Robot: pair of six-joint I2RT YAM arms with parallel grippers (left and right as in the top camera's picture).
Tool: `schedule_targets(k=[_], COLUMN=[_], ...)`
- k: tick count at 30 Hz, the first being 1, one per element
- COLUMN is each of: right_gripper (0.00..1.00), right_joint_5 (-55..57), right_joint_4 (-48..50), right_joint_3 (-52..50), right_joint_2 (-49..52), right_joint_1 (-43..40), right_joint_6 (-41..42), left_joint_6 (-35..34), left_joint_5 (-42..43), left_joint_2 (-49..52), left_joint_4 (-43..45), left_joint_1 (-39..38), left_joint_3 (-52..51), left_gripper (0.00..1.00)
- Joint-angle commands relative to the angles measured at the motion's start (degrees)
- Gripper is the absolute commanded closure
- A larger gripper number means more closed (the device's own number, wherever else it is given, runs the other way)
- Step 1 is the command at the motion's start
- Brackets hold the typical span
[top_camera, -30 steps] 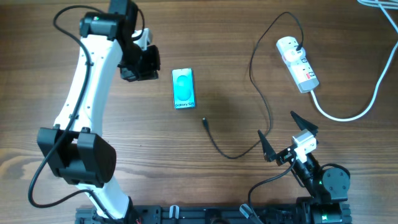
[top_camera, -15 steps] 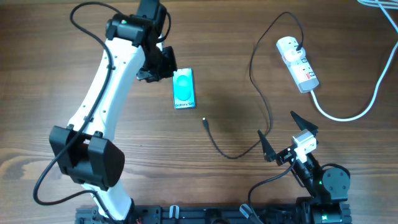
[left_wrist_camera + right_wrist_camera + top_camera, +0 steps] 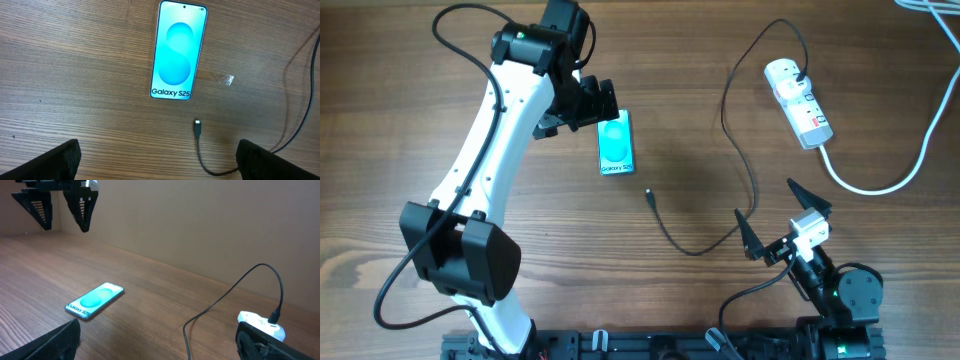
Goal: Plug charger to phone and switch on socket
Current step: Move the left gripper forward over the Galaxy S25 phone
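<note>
A: Where's the phone (image 3: 615, 143)?
B: Upper centre of the overhead frame, flat on the desk (image 3: 520, 300). The left end effector (image 3: 588, 105) hangs at its upper-left corner, spread wide, empty.
A: Charger (image 3: 650, 196)?
B: Its tip lies below the phone, apart. Right end effector (image 3: 778, 215), lower right, gapes empty too.

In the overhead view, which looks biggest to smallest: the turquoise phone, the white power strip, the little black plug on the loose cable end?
1. White power strip, longest.
2. Phone, shorter but about as wide.
3. Black plug, far the smallest.
</note>
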Motion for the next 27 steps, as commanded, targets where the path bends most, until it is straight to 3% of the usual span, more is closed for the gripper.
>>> schedule_targets(k=[1,27], right_gripper=[0.0,0.0], right_joint_5=[-0.1,-0.1], right_joint_4=[0.3,0.3], right_joint_3=[-0.1,-0.1], right_joint_2=[-0.3,-0.3], right_joint_1=[-0.2,-0.2], right_joint_6=[0.2,0.2], left_joint_6=[-0.1,-0.4], left_joint_5=[-0.9,-1.0], left_joint_2=[0.9,1.0], left_joint_4=[-0.1,-0.4], left_joint_1=[0.0,-2.1], left_joint_3=[0.5,0.3], left_gripper=[0.0,0.0])
